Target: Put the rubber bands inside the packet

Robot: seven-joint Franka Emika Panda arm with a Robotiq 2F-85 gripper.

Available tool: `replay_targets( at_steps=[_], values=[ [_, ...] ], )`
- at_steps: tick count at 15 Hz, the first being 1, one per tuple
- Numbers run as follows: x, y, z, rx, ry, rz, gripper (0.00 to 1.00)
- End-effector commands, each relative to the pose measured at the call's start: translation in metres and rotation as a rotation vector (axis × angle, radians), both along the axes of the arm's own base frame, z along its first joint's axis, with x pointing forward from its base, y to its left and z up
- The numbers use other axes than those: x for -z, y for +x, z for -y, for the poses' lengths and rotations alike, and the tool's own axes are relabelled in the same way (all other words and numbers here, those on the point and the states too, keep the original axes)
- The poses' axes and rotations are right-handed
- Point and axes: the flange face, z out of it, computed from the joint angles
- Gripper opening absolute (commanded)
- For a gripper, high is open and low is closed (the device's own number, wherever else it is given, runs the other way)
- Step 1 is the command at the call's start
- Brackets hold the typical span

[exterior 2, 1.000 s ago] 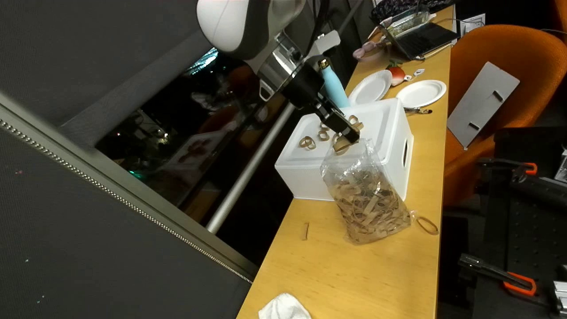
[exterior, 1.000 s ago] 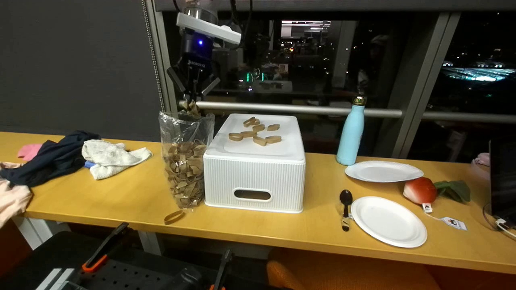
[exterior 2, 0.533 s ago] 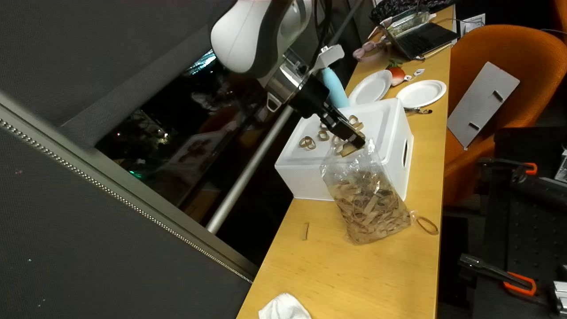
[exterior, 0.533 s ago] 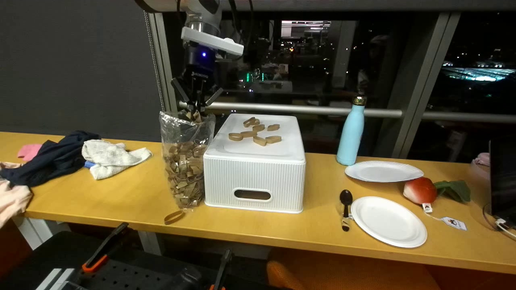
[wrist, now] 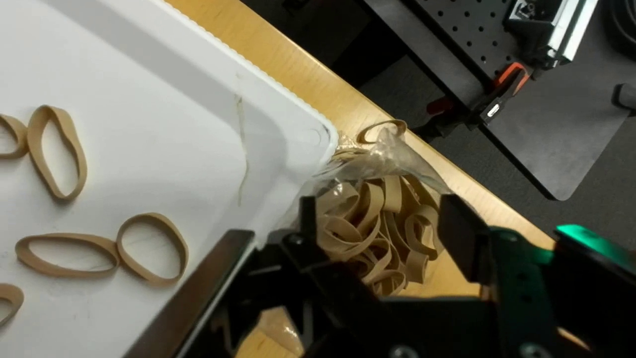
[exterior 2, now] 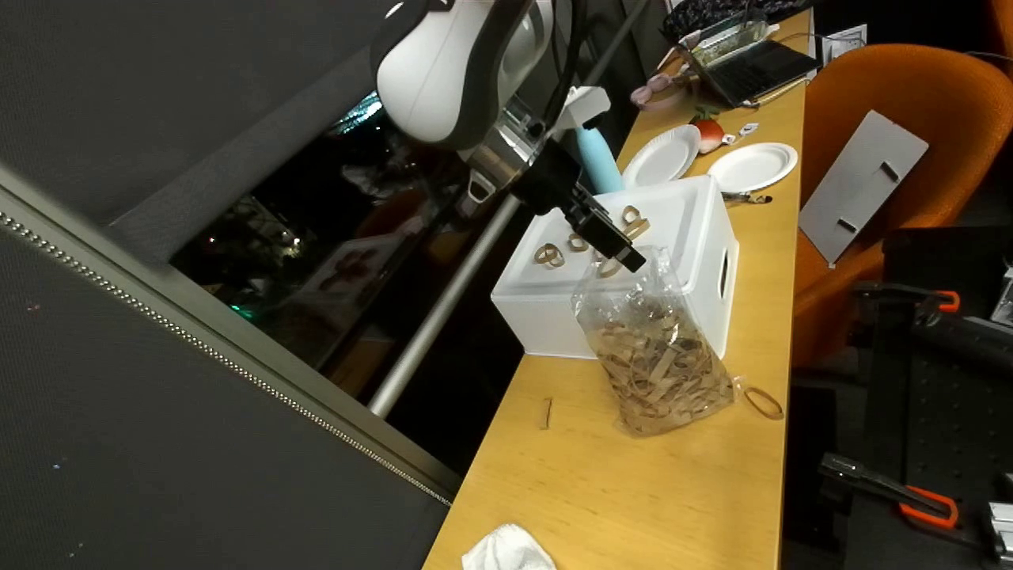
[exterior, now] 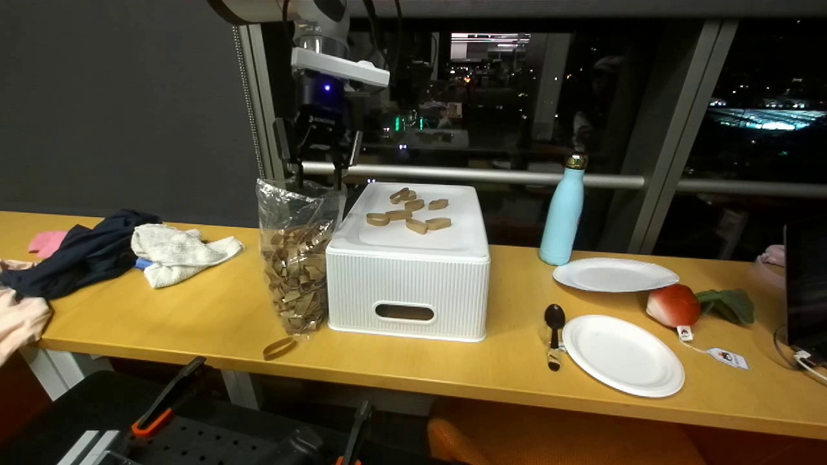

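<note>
My gripper (exterior: 318,183) stands open at the mouth of the packet, a tall clear plastic bag (exterior: 274,205) leaning against the white box. In the wrist view nothing sits between the spread fingertips (wrist: 307,216); behind them lie tan rubber bands (wrist: 370,209) inside the packet. Whether the tips are inside the rim or just above it I cannot tell. Several more rubber bands (exterior: 417,226) lie on the box lid, also seen in the wrist view. One loose band (exterior: 274,355) rests on the table by the packet's base, and a thin tan strip (exterior 2: 546,413) lies farther along.
The white ribbed box (exterior: 407,290) stands directly beside the packet. Clothes and a white cloth (exterior: 177,248) lie on the table's far side of the packet. Past the box are a blue bottle (exterior: 562,216), plates (exterior: 623,355), a spoon (exterior: 554,336) and a toy radish (exterior: 673,305).
The gripper came down to the packet's mouth, then its fingers spread apart. The bands that were pinched between them are gone from the fingertips.
</note>
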Motion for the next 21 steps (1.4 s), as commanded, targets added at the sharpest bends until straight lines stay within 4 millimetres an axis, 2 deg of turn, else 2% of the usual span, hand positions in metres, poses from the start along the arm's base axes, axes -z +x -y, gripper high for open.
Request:
replay_targets(
  at_steps=[1,2,4,7,9,13,17,21],
  values=[
    [-0.02,-0.004,0.002,-0.034,-0.038,0.055,0.95],
    [-0.027,-0.006,0.008,-0.031,-0.053,0.071,1.0],
    [-0.044,-0.005,0.023,-0.008,-0.094,0.141,1.0],
    [-0.051,-0.001,0.049,0.019,-0.175,0.231,1.0],
    [-0.044,0.004,0.069,0.051,-0.216,0.273,1.0],
    [-0.013,0.017,0.099,0.031,-0.209,0.32,1.0],
    [0.004,0.021,0.098,-0.07,-0.1,0.362,1.0],
    [0.032,0.022,0.091,-0.172,-0.03,0.378,1.0]
  ],
)
